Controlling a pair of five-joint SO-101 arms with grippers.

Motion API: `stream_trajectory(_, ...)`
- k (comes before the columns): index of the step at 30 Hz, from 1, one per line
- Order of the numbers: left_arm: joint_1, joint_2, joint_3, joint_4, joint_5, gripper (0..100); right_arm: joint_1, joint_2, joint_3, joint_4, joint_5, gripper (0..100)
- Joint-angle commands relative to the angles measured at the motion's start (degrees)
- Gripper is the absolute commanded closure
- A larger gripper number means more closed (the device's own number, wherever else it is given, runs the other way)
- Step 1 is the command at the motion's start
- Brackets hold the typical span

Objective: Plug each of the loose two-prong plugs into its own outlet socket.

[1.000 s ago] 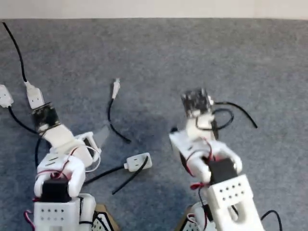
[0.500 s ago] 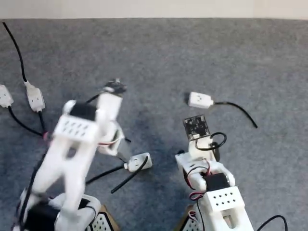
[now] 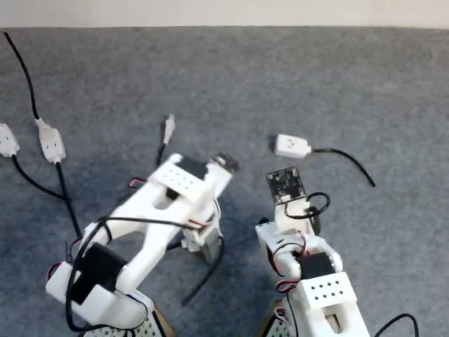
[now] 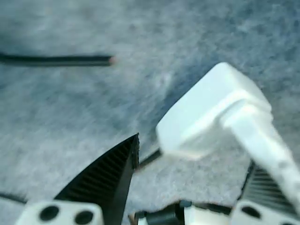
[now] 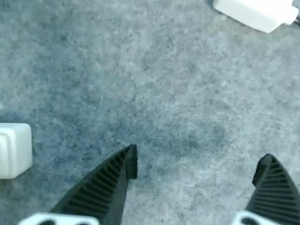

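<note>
A: L gripper (image 4: 194, 161)?
B: Jaws apart, one black finger (image 4: 110, 180) on each side of a white connector (image 4: 211, 112). It lies on the grey carpet (image 4: 70, 117), slanted across the gap, w/ its thick white neck running past the other finger. Can't tell if either finger touches it.
A: Plug or socket?
B: Can't tell, its face is hidden. A black cord end (image 4: 56, 60) lies farther off.
A: And from the high cam?
B: L arm (image 3: 179, 189) stretches over the middle of the carpet w/ that connector mostly under it. A looping black cord (image 3: 208, 270) trails out toward the arm bases.
A: R gripper (image 5: 199, 157)?
B: Jaws wide apart over bare carpet. R arm (image 3: 309, 270) sits folded close to its base, beside the L arm.
A: Other loose bits?
B: A second white connector (image 3: 292, 146) on a black cord lies just beyond the R arm's cam board. The R wrist cam also has a white block (image 5: 14, 150) off to one side of the jaws; can't tell which piece it is. A small plug (image 3: 169, 126) on a thin black cord lies beyond the L arm. At the far left, an outer connector (image 3: 7, 140) and an inner connector (image 3: 50, 144) lie near each other but apart, each on a black cord.
</note>
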State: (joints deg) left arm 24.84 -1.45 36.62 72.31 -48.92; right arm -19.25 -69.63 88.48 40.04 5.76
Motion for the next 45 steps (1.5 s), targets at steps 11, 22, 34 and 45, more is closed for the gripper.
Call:
stream_trajectory(11,0.48,0.22,3.12,-11.6,1.32,96,0.31,-1.01,-0.13,-1.27,0.7,62.8)
stream_trajectory(22,-17.54,0.48,-12.0,-1.05,1.14,97,0.22,-0.92,-0.04,-1.27,0.7,62.8)
stream_trajectory(34,-49.63,0.92,-28.0,-1.58,1.05,97,0.22,-0.92,-0.04,-1.27,0.7,62.8)
stream_trajectory(45,-72.48,11.03,-33.19,-12.4,-3.69,97,0.22,-0.92,-0.04,-1.27,0.7,62.8)
